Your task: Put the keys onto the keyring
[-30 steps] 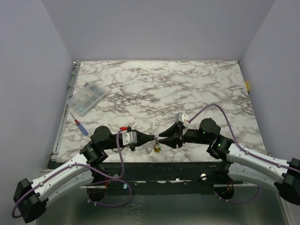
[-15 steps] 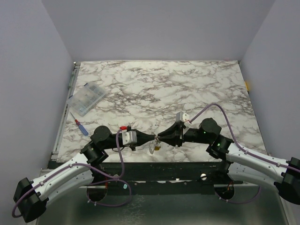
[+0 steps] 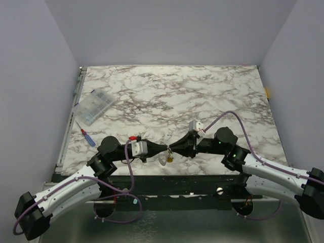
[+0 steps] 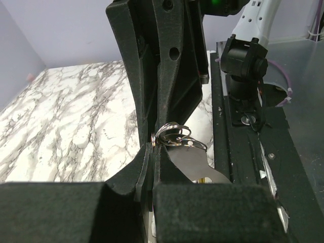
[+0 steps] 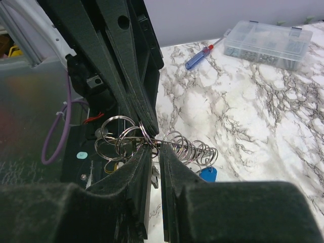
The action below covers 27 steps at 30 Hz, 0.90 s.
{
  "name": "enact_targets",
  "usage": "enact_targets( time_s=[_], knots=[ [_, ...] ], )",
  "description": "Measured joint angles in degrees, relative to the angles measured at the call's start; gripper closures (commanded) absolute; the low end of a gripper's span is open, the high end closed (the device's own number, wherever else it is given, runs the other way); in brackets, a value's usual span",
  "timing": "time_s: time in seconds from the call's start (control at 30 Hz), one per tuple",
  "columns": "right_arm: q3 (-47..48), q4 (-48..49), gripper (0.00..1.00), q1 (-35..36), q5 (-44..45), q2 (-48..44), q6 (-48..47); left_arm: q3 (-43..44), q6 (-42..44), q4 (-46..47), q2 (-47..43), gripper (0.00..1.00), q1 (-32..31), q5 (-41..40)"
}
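L gripper [image 3: 163, 148] and R gripper [image 3: 173, 147] stood tip to tip over the table's [image 3: 202, 91] near edge. L jaws were pressed together, pinching the keyring [image 4: 172, 136] wire. R jaws were nearly together, w/ a thin slit left and ring wire crossing it; can't tell if gripped. The keys [image 3: 169, 158] hung from the keyring just below the tips, w/ a blue head [image 5: 208, 174] showing.

Bright metal against matt black plastic.
The keyring [image 5: 126, 134] coils are glossy silvery wire; right gripper [image 5: 156, 149] matt black; a key [image 5: 208, 174] head glossy blue plastic; compartment box [image 5: 268, 43], on the table's left, clear plastic; table [image 5: 263, 116] smooth, marble-patterned.
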Motion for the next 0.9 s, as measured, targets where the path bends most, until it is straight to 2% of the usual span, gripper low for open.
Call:
enact_targets(
  time_s=[0.33, 0.5, 0.67, 0.83, 0.9],
  knots=[
    [2.14, -0.28, 0.74, -0.26, -0.11, 2.47, 0.61, -0.07, -0.74, 0.42, 0.09, 1.00, 0.07, -2.38],
    [2.80, -1.05, 0.81, -0.57, -0.11, 3.19, 0.57, -0.07, -1.22, 0.50, 0.37, 1.00, 0.07, -3.56],
    [2.91, -1.73, 0.98, -0.72, -0.15, 3.98, 0.15, -0.07, -1.44, 0.50, 1.40, 1.00, 0.07, -4.11],
    [3.08, -1.86, 0.99, -1.14, -0.55, 4.68, -0.11, -0.13, -1.79, 0.48, 1.81, 0.99, 0.11, -4.94],
    [3.21, -2.21, 0.99, -1.16, -0.61, 4.68, -0.35, -0.24, -1.81, 0.52, 1.77, 0.90, 0.11, -4.96]
  ],
)
